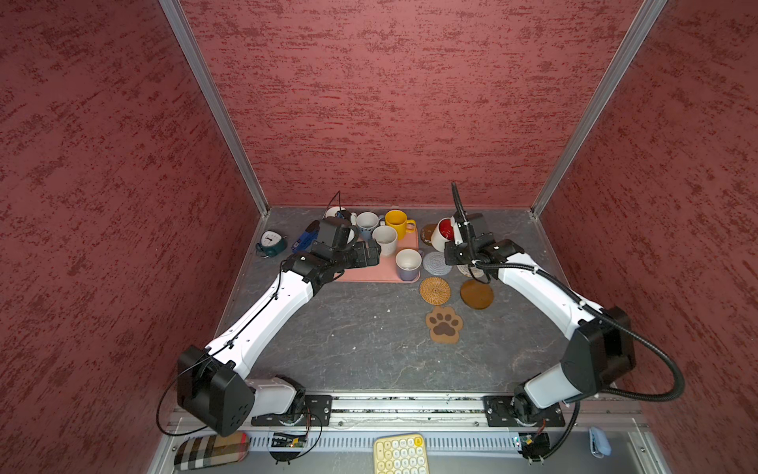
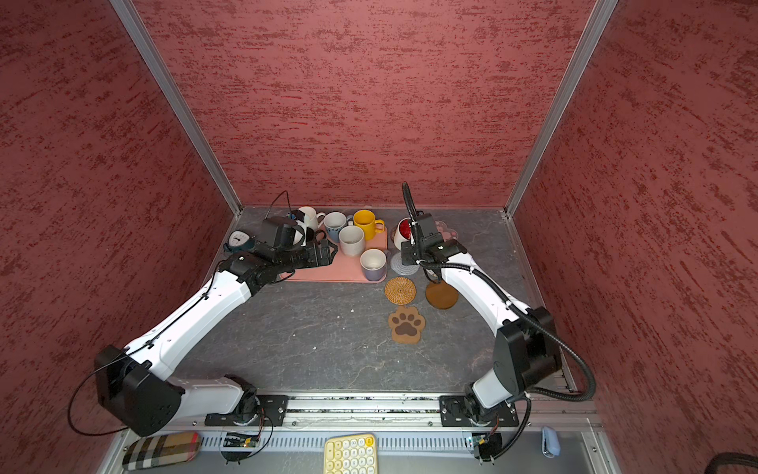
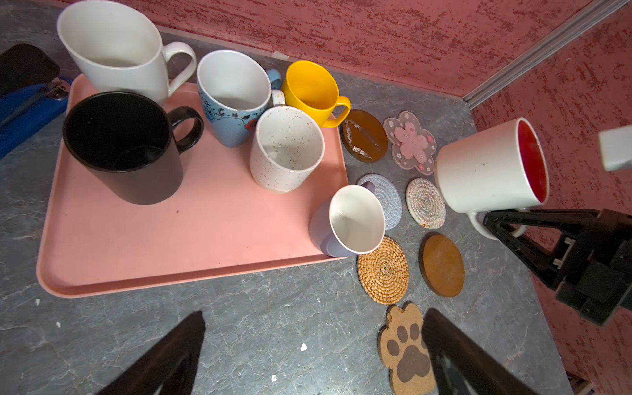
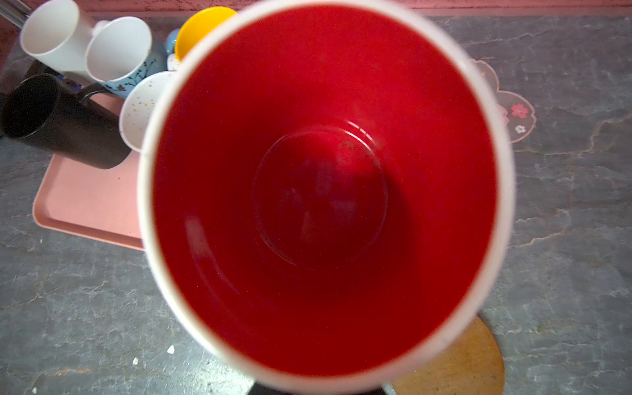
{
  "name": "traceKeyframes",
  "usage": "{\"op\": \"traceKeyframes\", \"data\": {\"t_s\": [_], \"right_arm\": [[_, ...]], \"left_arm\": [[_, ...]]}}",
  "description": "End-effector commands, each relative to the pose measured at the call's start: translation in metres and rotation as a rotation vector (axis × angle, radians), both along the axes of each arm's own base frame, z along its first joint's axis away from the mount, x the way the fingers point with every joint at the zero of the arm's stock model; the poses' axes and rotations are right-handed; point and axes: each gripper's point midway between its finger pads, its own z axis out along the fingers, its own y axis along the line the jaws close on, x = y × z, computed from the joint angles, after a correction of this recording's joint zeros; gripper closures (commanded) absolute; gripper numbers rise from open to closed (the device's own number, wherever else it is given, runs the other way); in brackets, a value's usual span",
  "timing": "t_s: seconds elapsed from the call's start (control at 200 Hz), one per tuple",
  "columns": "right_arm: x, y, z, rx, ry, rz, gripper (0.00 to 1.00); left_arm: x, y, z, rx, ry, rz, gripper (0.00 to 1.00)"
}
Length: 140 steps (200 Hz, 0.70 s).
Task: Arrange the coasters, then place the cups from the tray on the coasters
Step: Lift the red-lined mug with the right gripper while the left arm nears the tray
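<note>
Right tool (image 3: 497, 224) clamped narrow on the handle of the white red-inside mug (image 3: 485, 167), mug tilted, lifted off the tray (image 3: 136, 260), near the pink flower coaster (image 3: 412, 142) by the counter (image 3: 273, 325) far edge; left tool (image 3: 314, 318) wide, holding nothing, over the tray.

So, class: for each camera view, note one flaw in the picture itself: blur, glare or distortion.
Right wrist view: the white mug with red inside fills the frame, its rim blurred. Left wrist view: glare streaks on the far amber disc; the plain white mug leans outward, wide-lens distortion. Both top views: the corner posts splay outward.
</note>
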Motion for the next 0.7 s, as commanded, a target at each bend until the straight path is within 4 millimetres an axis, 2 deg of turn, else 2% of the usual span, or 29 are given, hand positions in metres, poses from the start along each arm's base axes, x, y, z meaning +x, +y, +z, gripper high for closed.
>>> {"op": "traceKeyframes", "data": {"t_s": [0.0,0.16,0.426,0.696], "right_arm": [[0.036,0.012,0.035,0.053,-0.119,0.024,1.00],[0.066,0.019,0.026,0.015,-0.097,0.024,1.00],[0.115,0.018,0.005,-0.032,-0.063,-0.023,1.00],[0.149,0.009,-0.026,-0.085,-0.025,-0.074,1.00]], "left_arm": [[0.009,-0.001,0.013,-0.036,-0.031,-0.009,0.00],[0.008,0.007,0.007,-0.034,-0.011,0.004,0.00],[-0.001,0.029,-0.004,-0.035,0.033,0.035,0.00],[-0.013,0.050,-0.005,-0.018,0.049,0.057,0.00]]}}
